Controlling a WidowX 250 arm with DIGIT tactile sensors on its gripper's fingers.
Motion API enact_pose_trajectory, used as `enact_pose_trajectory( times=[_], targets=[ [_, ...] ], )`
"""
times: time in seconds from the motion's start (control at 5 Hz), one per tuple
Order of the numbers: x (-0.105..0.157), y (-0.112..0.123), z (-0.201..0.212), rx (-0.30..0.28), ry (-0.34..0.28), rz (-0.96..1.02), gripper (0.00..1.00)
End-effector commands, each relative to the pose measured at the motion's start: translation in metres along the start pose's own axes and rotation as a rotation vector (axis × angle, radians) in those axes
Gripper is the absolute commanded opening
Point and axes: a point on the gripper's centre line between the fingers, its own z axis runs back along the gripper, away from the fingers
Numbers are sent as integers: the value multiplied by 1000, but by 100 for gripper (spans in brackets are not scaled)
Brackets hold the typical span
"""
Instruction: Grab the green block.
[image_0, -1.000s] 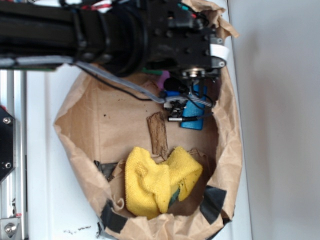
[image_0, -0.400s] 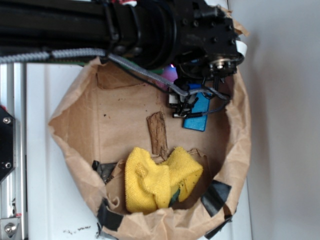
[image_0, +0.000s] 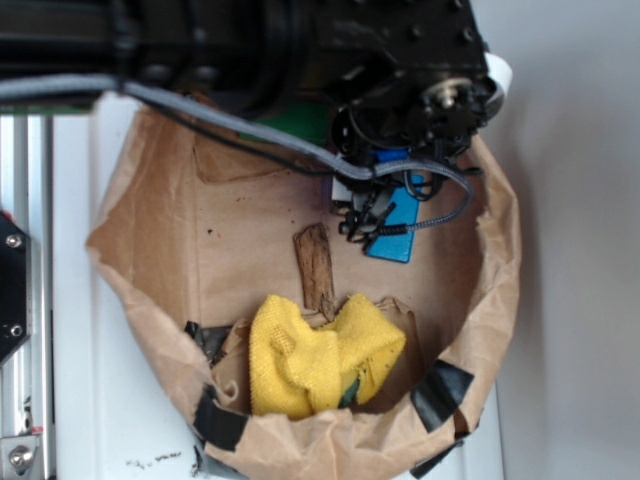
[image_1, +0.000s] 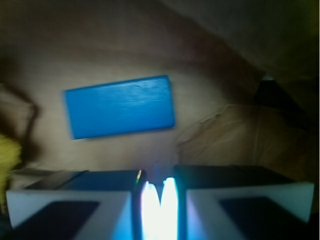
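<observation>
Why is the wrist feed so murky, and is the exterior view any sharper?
Wrist view: dim and soft, with white glare between the gripper pads; only the blue block reads clearly. Exterior view: bright and sharper, but the arm hides most of the green block.

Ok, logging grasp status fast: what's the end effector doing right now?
End effector: closed, or nearly, holding nothing visible; the blue block lies apart from it.

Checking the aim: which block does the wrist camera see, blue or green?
The blue block, lying flat ahead of the pincer. The green block only peeks out at the top of the exterior view.
</observation>
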Motion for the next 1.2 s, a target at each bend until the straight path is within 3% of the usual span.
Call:
enact_pose_trajectory(
  times=[0.0,0.2,0.4,0.8,1.0],
  targets=[
    [-1,-3,33,-17,-41,-40,0],
    [-1,0,34,-26,-52,-41,38],
    [-8,7,28,-14,-79,-43,100],
    [-11,23,19,18,-106,-30,100],
    [-11,31,10,55,-74,-17,100]
  ],
)
